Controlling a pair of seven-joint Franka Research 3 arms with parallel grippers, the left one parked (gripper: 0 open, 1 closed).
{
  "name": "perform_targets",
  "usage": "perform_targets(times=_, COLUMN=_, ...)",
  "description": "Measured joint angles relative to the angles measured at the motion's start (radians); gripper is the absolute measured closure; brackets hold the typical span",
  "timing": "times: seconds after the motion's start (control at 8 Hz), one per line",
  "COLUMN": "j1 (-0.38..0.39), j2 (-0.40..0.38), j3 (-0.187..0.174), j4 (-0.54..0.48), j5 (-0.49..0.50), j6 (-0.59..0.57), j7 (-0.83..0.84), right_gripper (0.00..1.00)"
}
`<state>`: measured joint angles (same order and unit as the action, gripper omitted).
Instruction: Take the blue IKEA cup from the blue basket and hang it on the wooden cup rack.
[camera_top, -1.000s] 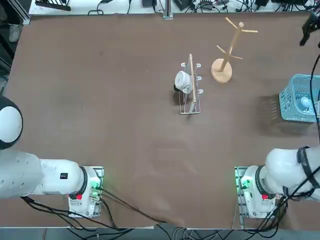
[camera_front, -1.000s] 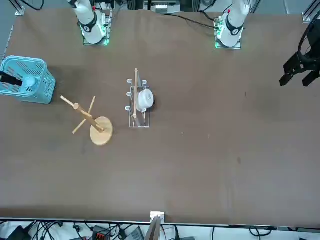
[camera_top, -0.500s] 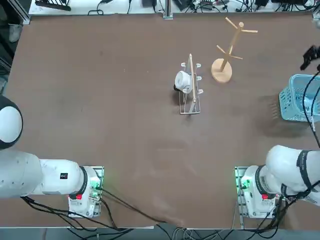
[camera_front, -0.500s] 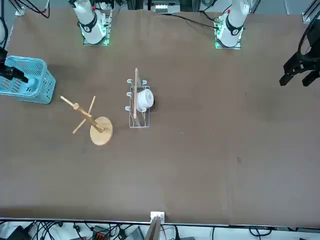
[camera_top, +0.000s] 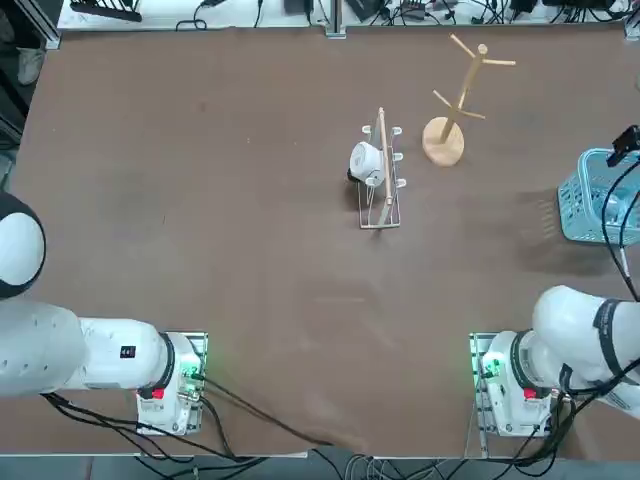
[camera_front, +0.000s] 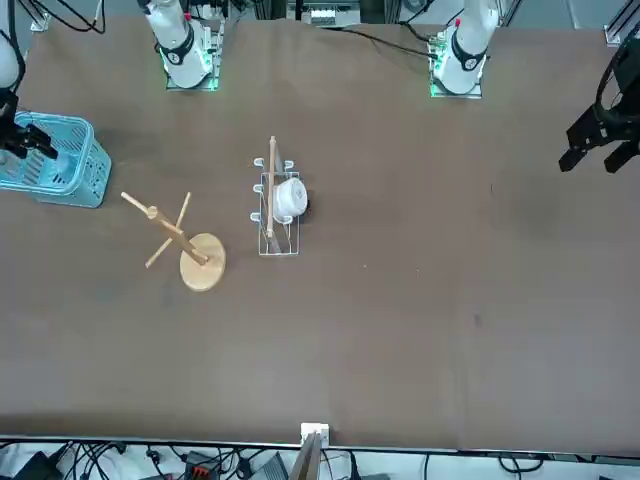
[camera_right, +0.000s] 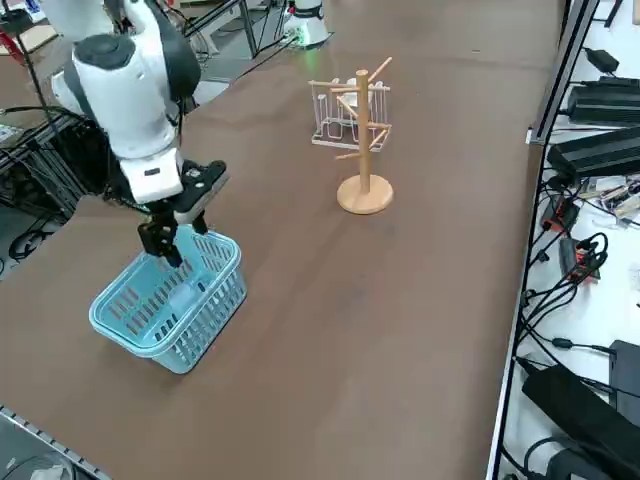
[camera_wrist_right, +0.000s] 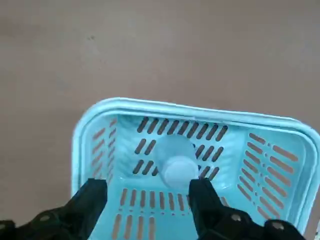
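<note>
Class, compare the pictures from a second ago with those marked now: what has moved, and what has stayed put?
The right tool has moved in over the blue basket and come down toward it, fingers open, holding nothing. The blue IKEA cup still lies inside the basket. The wooden cup rack, the wire dish rack and its white mug have not shifted.

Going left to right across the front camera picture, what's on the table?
The right tool over the blue basket → wooden cup rack → wire dish rack holding a white mug.
</note>
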<state>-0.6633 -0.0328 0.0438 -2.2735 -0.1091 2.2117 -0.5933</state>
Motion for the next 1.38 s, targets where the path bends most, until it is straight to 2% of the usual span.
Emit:
perform_targets(times=0.88, j1=-0.114, j2=0.175, j3=0.001, j4=-0.009, j5=0.0, j6=0.155, j7=-0.16, right_gripper=0.0)
perform_targets(times=1.38, j1=-0.128, j2=0.211, j3=0.004, j4=-0.009, j5=0.0, j6=0.176, j7=-0.17, right_gripper=0.0)
